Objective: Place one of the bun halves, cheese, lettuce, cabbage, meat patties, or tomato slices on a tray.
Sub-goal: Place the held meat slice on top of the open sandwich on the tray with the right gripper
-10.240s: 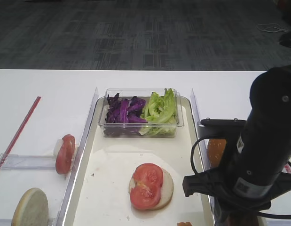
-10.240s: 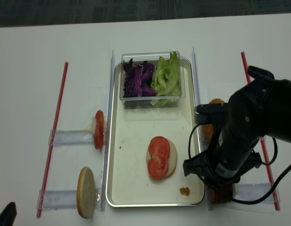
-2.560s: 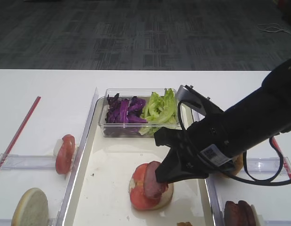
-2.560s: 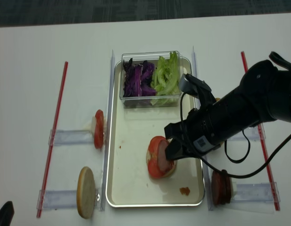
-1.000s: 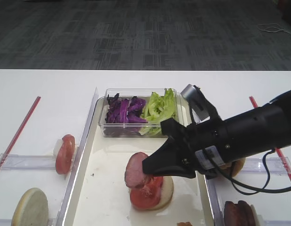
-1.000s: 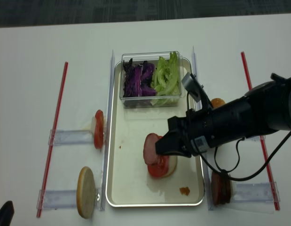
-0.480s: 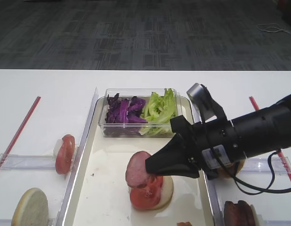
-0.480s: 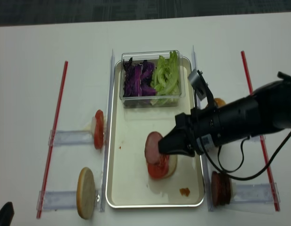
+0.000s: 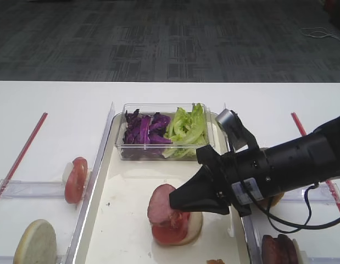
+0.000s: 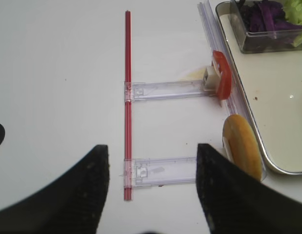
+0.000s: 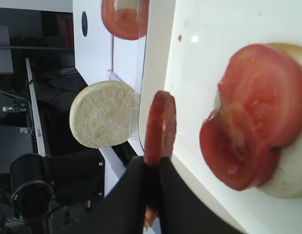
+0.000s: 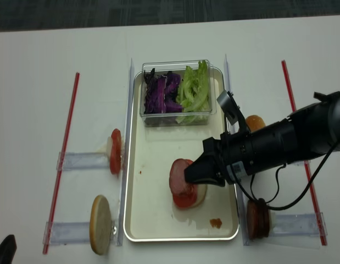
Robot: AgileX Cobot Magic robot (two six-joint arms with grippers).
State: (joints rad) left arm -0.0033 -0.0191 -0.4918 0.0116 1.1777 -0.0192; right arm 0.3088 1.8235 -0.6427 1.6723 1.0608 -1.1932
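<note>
Patty point(image 9: 160, 204) lower, nearer tomato slices point(image 9: 171, 231)

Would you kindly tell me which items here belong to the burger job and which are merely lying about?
In use: right pincer, meat patty, tomato slices, bun half, tray.

Idle: lettuce, cabbage, red strip.

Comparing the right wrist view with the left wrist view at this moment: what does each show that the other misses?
Only the right wrist view shows the right end effector shut on a meat patty beside the tomato slices on a bun half. Only the left wrist view shows the open left end effector, red strip and cabbage. Both show the tray.
</note>
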